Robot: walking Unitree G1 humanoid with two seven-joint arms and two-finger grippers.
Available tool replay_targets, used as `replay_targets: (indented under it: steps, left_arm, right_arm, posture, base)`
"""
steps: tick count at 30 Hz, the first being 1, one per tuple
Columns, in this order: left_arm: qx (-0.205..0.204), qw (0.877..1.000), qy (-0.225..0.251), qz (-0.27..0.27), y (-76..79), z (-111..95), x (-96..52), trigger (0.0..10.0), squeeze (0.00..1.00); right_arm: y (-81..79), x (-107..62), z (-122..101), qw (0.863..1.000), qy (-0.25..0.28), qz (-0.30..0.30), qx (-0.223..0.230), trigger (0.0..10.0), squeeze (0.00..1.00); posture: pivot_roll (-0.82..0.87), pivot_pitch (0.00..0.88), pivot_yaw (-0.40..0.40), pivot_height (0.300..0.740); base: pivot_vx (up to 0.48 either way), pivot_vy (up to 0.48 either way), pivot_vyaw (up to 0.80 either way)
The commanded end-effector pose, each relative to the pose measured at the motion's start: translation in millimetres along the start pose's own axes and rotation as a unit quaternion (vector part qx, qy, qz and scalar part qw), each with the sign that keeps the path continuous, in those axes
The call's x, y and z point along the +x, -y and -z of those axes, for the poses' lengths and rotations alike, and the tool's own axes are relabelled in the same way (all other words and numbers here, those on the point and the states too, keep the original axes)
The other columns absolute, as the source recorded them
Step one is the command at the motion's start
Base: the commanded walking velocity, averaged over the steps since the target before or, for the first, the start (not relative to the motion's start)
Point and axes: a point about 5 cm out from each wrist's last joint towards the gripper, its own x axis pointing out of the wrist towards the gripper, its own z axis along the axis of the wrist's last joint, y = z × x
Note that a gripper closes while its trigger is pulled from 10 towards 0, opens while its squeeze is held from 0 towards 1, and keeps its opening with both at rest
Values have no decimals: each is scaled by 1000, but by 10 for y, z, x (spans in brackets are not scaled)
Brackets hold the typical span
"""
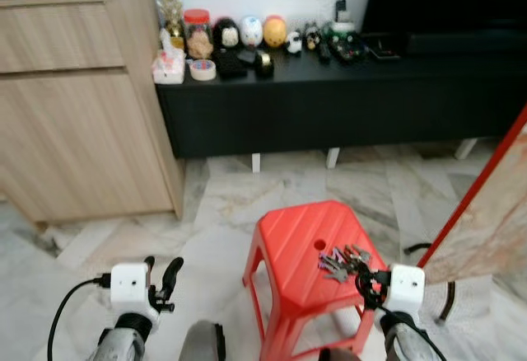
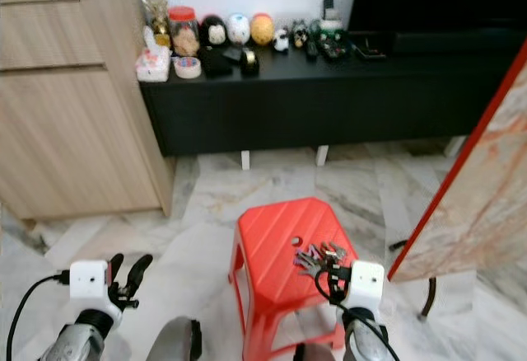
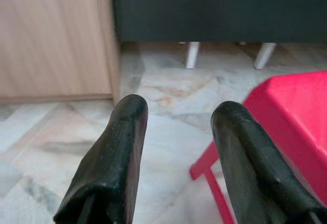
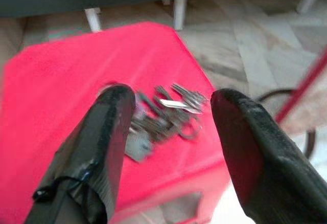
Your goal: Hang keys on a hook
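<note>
One bunch of keys (image 4: 166, 116) is lying on the red stool (image 1: 288, 246) while the right end effector (image 4: 171, 132), fingers apart, is lining up for pickup, needing to close; the left end effector (image 3: 176, 157) is hovering spread beside the stool.

You won't find any text you can read here. The jar (image 1: 197, 31) and the small figurines (image 1: 251, 31) on the far black cabinet (image 1: 329, 97) are too small and soft for any label or brand to come through. The white box (image 1: 169, 67) and the roll of tape (image 1: 202, 69) at the cabinet's left end show colour patches but no letters you can make out. The red stool (image 1: 309, 266) in the near middle carries no marking or number on its top.
</note>
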Motion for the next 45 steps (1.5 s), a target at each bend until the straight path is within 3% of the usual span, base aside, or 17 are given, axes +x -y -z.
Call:
replay_targets:
  steps: [1,18,27,28,29,34,35,36,37,43,45]
  left_arm:
    - [-1,1000,4,-2,-9,-5,4,10000,0]
    - [2,1000,8,2,-2,-6,11,10000,0]
    - [2,1000,7,1,-1,0,4,10000,0]
    - [5,1000,4,0,-8,10,1,10000,0]
    - [7,1000,1,0,-14,17,-1,10000,0]
    - [6,1000,0,-1,-15,20,-3,10000,0]
    - [8,1000,-2,-1,-13,24,-2,10000,0]
    - [9,1000,-2,-1,-11,24,-2,10000,0]
    - [9,1000,-2,-1,-11,24,-1,10000,0]
    - [13,1000,-3,0,-1,22,11,10000,0]
    - [14,1000,-3,-3,-6,19,16,10000,0]
  right_arm:
    - [-24,33,-43,1000,9,-1,13,10000,0]
    - [-7,51,-9,1000,2,12,23,10000,0]
    - [-9,76,98,998,-43,12,49,10000,0]
    - [-15,75,116,997,-46,7,54,10000,90]
    - [-23,76,130,997,-50,2,63,10000,1000]
    - [-66,69,249,994,-94,-10,61,10000,1000]
    - [-60,77,258,993,-97,-6,59,10000,867]
    - [-57,86,265,993,-101,-3,64,10000,502]
    - [-59,104,282,991,-113,0,75,10000,0]
    - [-111,144,362,983,-156,-9,99,10000,0]
    - [-116,177,343,979,-157,0,129,10000,0]
  posture:
    - [53,8,-42,629]
    - [54,8,-41,629]
    - [58,9,-42,629]
    - [59,9,-42,629]
    - [57,10,-42,629]
    - [59,12,-41,629]
    - [59,12,-41,629]
    - [60,13,-41,629]
    - [59,12,-40,629]
    - [68,13,-42,629]
    - [74,14,-43,629]
  base:
    - [281,0,0]
    - [184,0,0]
    - [0,0,0]
    - [0,0,0]
    - [0,0,0]
    - [0,0,0]
    - [0,0,0]
    - [0,0,0]
    - [0,0,0]
    - [0,0,0]
    - [0,0,0]
